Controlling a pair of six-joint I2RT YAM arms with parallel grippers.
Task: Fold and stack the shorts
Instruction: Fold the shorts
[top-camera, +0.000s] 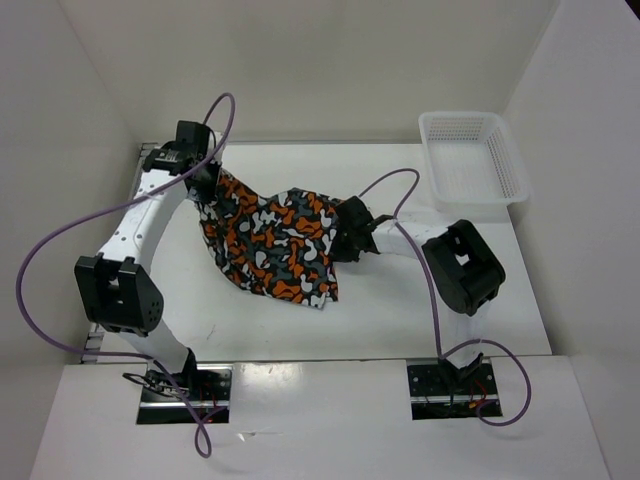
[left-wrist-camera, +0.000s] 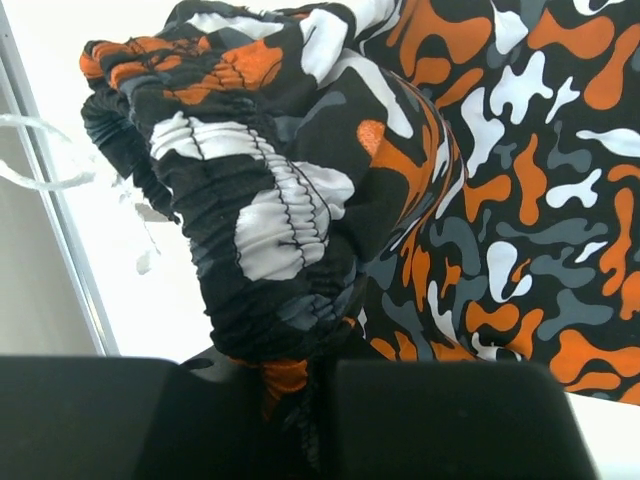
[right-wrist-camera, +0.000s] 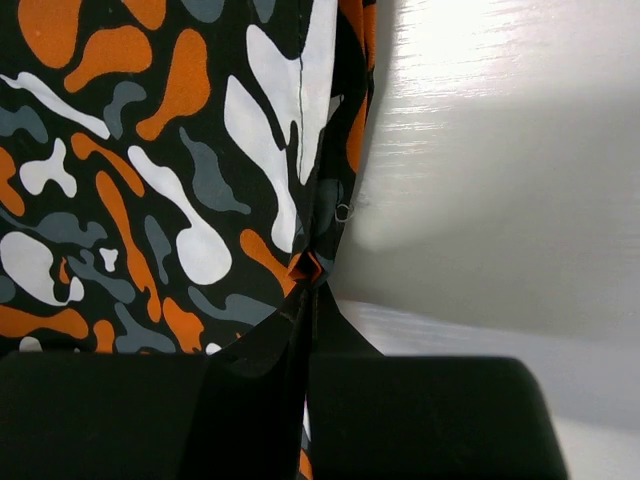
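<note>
The shorts (top-camera: 270, 240), soft fabric with orange, white, black and grey blotches, are lifted at the left end by my left gripper, and the rest lies on the table. My left gripper (top-camera: 205, 180) is shut on the gathered elastic waistband (left-wrist-camera: 270, 200), which bunches right in front of its jaws (left-wrist-camera: 300, 385). At the cloth's right edge my right gripper (top-camera: 345, 232) is shut on a pinched fold of the shorts (right-wrist-camera: 150, 150); that fold runs down between its jaws (right-wrist-camera: 308, 330).
A white plastic mesh basket (top-camera: 470, 157) stands at the back right of the white table (top-camera: 400, 310). White walls close in the back and both sides. Purple cables loop off both arms.
</note>
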